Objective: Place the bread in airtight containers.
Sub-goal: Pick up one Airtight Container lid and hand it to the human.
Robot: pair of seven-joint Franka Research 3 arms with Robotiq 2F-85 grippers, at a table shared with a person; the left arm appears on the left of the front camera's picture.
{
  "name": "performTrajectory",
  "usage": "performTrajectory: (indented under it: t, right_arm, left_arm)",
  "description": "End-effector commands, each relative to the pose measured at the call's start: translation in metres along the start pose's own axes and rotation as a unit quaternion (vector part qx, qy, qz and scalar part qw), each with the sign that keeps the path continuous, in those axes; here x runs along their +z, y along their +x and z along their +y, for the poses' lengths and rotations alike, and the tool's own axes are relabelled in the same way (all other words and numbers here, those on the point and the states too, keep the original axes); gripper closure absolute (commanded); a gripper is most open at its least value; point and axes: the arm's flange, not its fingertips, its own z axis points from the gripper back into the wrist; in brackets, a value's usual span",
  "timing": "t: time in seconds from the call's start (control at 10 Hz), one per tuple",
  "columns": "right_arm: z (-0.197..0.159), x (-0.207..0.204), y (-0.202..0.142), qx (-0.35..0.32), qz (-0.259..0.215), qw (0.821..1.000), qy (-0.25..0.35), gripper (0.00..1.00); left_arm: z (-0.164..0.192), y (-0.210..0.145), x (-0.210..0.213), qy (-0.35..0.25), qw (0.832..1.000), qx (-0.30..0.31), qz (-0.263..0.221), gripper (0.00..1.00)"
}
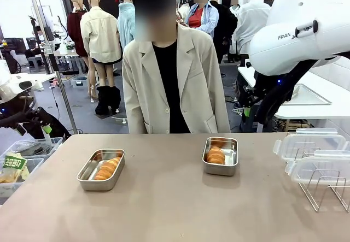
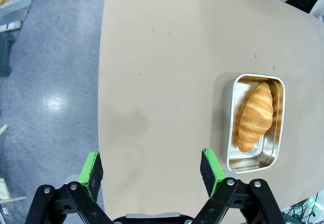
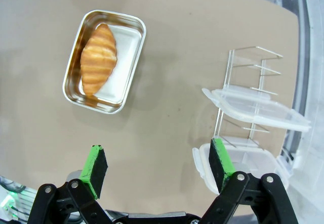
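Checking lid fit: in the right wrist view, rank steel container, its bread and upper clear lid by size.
Steel container and upper clear lid: alike, and the raised lid is nearer, so unranked.
Bread: smallest.

A person (image 1: 175, 83) in a cream blazer over a black top is standing at the far side of a light brown table (image 1: 164, 204), facing across it. A wire rack (image 1: 322, 190) is standing upright near the table's right edge. Off the table's left edge, clear plastic bins (image 1: 33, 146) are sitting low, close to the floor, and a green packet (image 1: 12, 164) is lying in the nearest one. Behind the table's right side, a flat steel tray (image 1: 309, 95) is resting on a white table (image 1: 328, 111). A glossy grey floor (image 2: 45, 82) is showing beside the brown table's rounded edge, catching a pale patch of light.
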Motion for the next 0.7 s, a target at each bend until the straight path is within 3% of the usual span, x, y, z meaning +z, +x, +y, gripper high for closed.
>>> performTrajectory:
  t: [0.0,0.1,0.3,0.4,0.5,0.6]
  right_arm:
    - [0.002,-0.004,-0.001,-0.007,-0.01,1.0,-0.005,0.0]
    - [0.0,0.0,0.0,0.0,0.0,1.0,0.0,0.0]
    - [-0.005,0.005,-0.016,0.05,-0.006,0.997,-0.06,0.0]
    - [-0.014,0.01,-0.03,0.119,0.007,0.992,-0.045,0.0]
    - [-0.023,0.009,-0.043,0.225,0.032,0.973,-0.03,0.0]
    - [-0.034,0.002,-0.055,0.332,0.103,0.937,-0.027,0.0]
  left_arm:
    - [0.002,0.0,0.002,0.003,1.0,-0.001,0.001,0.0]
    - [0.002,0.0,0.002,0.003,1.0,-0.001,0.001,0.0]
    - [0.002,0.0,0.002,0.003,1.0,-0.001,0.001,0.0]
    - [0.002,0.0,0.002,0.003,1.0,-0.001,0.001,0.0]
    - [0.002,0.0,0.002,0.003,1.0,-0.001,0.001,0.0]
    - [0.002,0.0,0.002,0.003,1.0,-0.001,0.001,0.0]
